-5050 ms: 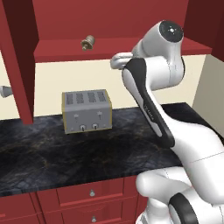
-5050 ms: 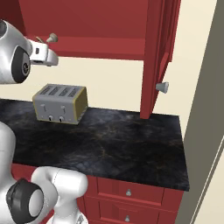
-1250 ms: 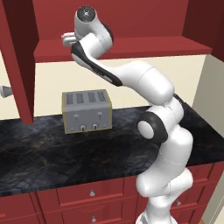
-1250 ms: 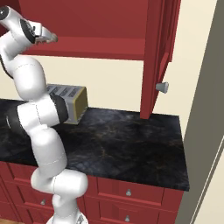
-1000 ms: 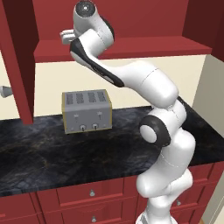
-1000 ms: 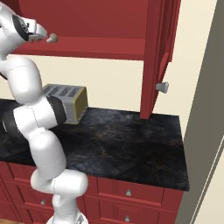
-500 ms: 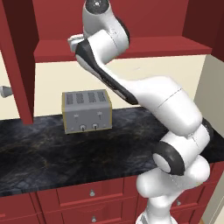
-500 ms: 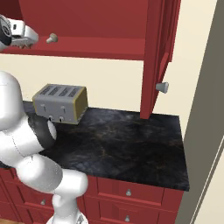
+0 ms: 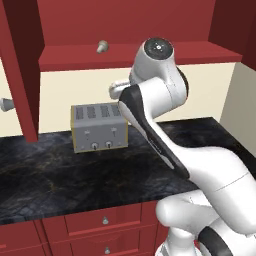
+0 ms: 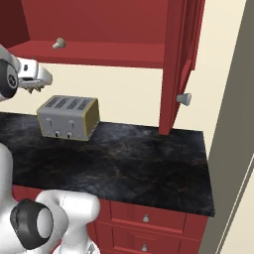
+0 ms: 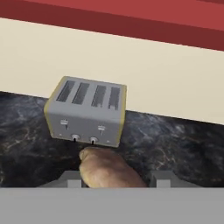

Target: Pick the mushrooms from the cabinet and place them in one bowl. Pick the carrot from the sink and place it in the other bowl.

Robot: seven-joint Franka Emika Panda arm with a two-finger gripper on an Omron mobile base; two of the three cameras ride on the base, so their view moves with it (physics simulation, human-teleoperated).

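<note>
Claw [image 11: 114,179] pinching one mushroom [image 11: 107,168] above the bench [image 10: 129,158], short of the toaster [image 11: 87,111] by the back edge. Second mushroom [image 9: 102,46] toward the back of the cabinet [image 9: 130,52] shelf. Bare bench toward the right edge.

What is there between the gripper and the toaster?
In the hand view, a tan mushroom sits between the fingertips of the gripper; beyond it only bare dark counter reaches to the toaster.

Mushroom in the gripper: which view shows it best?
Hand view: the held mushroom sits large and tan between the gripper tips, before the toaster. In the right base view the gripper is small; whether the mushroom shows there I cannot tell. The left base view has the arm in front.
</note>
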